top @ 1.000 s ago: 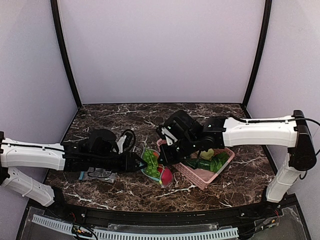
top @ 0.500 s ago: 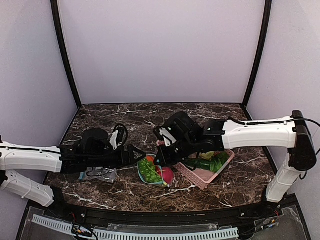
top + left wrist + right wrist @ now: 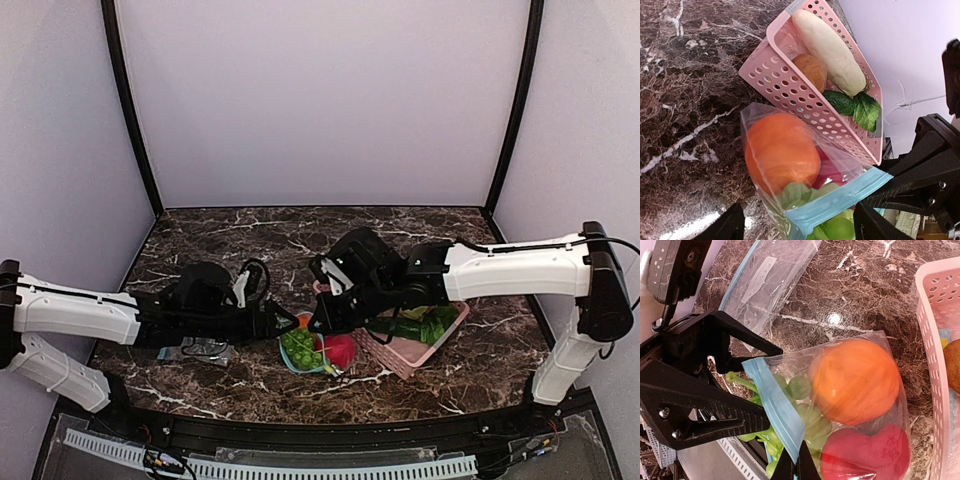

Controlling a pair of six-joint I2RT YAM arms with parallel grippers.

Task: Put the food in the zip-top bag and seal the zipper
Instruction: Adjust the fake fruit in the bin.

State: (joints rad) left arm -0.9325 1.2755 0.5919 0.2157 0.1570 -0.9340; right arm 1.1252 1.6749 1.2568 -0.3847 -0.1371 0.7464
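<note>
The zip-top bag (image 3: 315, 347) lies on the marble beside the pink basket. It holds a round orange fruit (image 3: 855, 380), a red fruit (image 3: 865, 457) and a green grape bunch (image 3: 810, 417) whose stem end sticks out past the light blue zipper (image 3: 775, 400). My right gripper (image 3: 796, 467) is shut, pinching one end of the zipper. My left gripper (image 3: 800, 225) is open, one finger on each side of the bag's zipper end (image 3: 840, 202). In the top view the left gripper (image 3: 280, 325) and right gripper (image 3: 322, 322) meet over the bag.
The pink slatted basket (image 3: 425, 352) stands right of the bag with a white vegetable (image 3: 827, 47), a brown piece and green leaves. A second, empty clear bag (image 3: 765, 280) lies flat under the left arm (image 3: 205, 348).
The bag has turned and shifted a little toward the left and front. My left gripper drew back, then came forward again to the bag's zipper end. The right gripper stayed pinched on the zipper.
</note>
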